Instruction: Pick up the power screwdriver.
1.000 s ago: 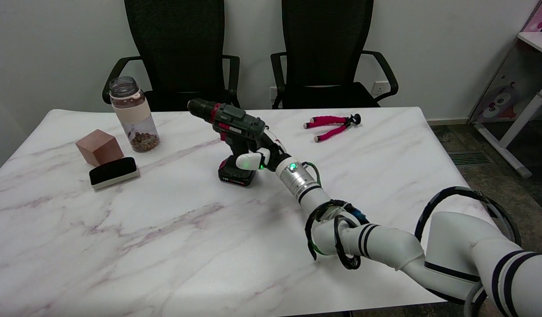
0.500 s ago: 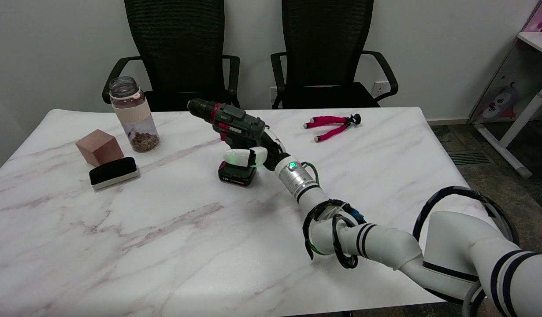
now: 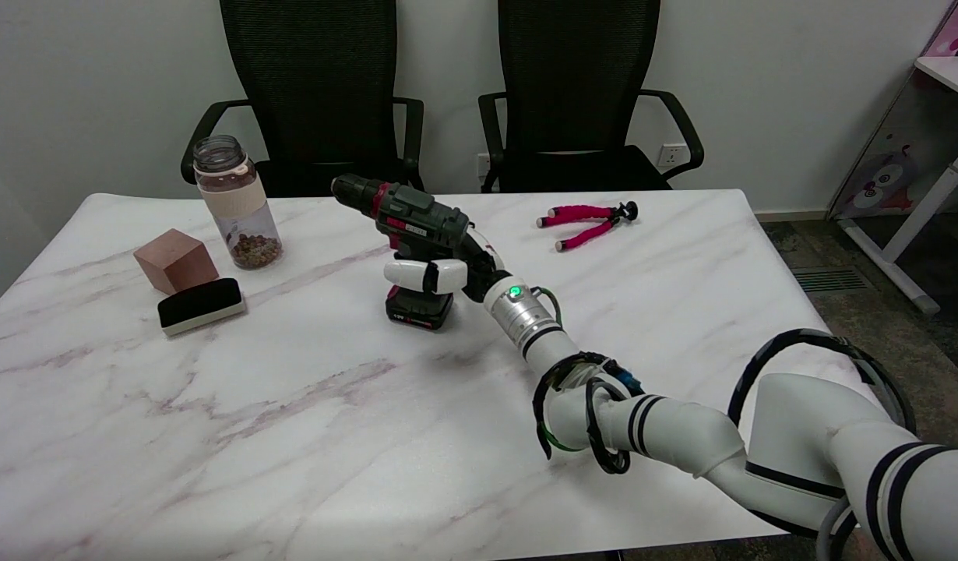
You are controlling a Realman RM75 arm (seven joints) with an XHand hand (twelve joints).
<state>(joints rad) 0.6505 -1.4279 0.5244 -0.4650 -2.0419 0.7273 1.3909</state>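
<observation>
The power screwdriver (image 3: 409,234) stands upright on its battery base at the middle of the counter (image 3: 292,436), chuck pointing far-left. My robot hand (image 3: 448,269) has come in from the right and is wrapped around the grip just below the body — one white finger lies across the near side of the handle, the rest hidden behind it, so I read it as grasping the tool, though the base looks planted on the counter. To do this well I'd firm up the grasp before lifting, then rise straight up — the heavy battery end could swing it. A jar (image 3: 236,204), wooden block (image 3: 175,259) and black eraser (image 3: 200,305) sit well left; a pink tripod (image 3: 588,220) lies far right.
</observation>
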